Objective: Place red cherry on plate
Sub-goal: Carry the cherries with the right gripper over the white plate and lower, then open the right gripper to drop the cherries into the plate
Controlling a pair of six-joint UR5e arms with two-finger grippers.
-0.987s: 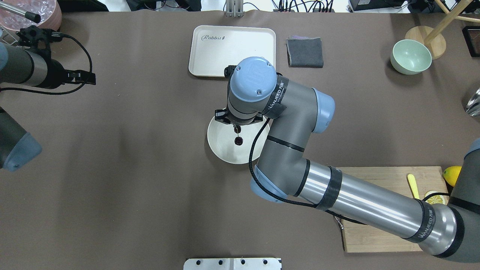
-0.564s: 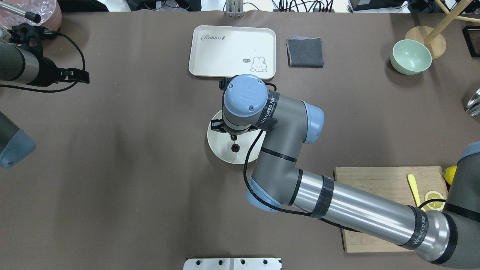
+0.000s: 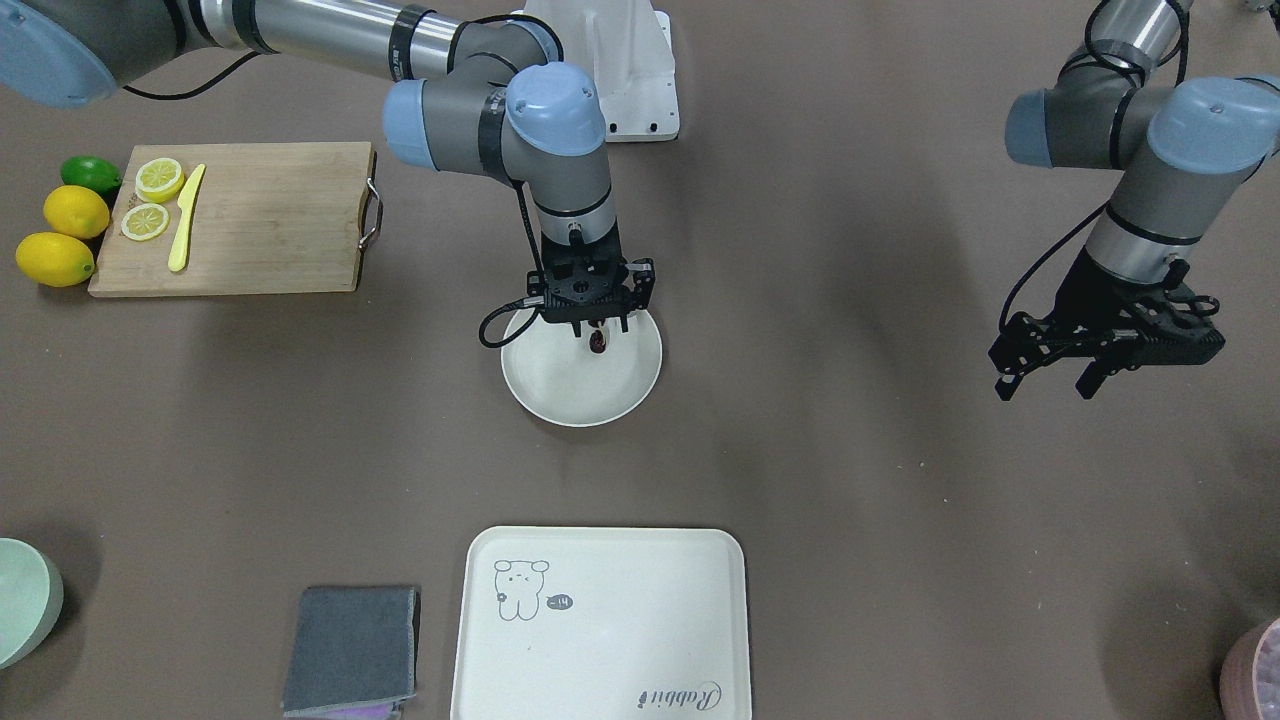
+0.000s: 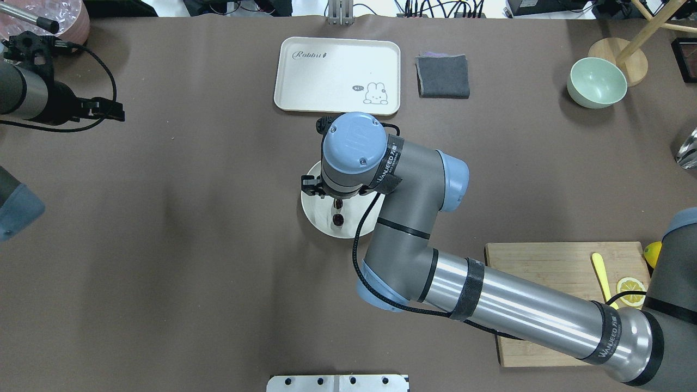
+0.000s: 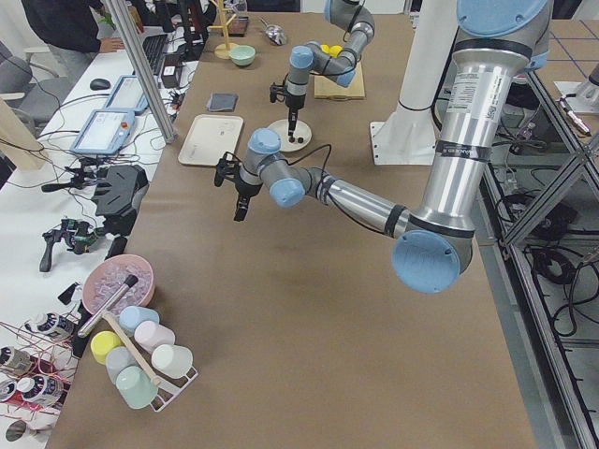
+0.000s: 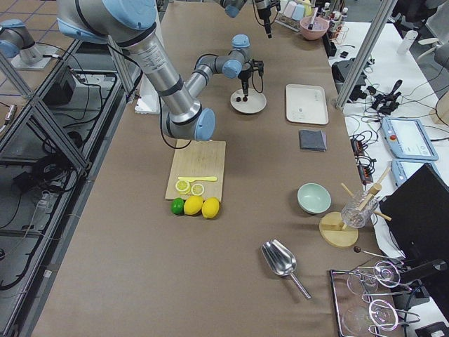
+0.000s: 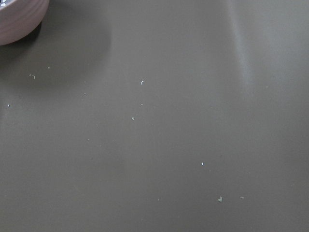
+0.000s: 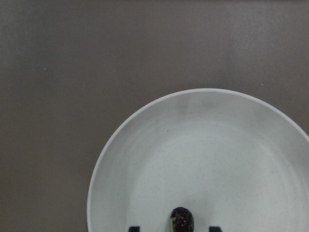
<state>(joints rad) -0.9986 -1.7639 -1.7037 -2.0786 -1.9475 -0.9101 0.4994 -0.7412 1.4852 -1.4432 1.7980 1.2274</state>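
Observation:
The red cherry (image 8: 181,220) lies inside the plate (image 8: 120,159), near the middle of the table. It shows as two dark maroon balls (image 4: 338,219) just below my right wrist. My right gripper (image 3: 597,325) hangs straight down over the plate (image 3: 560,410), directly above the cherry (image 3: 597,341). Its fingertips (image 8: 134,228) stand apart on either side of the fruit, so it is open. My left gripper (image 3: 1048,382) hovers open and empty over bare table, far from the plate.
A cream tray (image 4: 326,71) with a drawing and a folded grey cloth (image 4: 442,76) lie beyond the plate. A mint bowl (image 4: 596,81) is at the far right. A wooden board (image 3: 260,220) with lemon slices and a yellow knife sits beside whole lemons (image 3: 55,258). A pink bowl (image 7: 14,19) is near my left gripper.
My right gripper came down and back over the plate. The cherry, which hung from it by the stem, now lies on the plate. My left arm drew back to the left.

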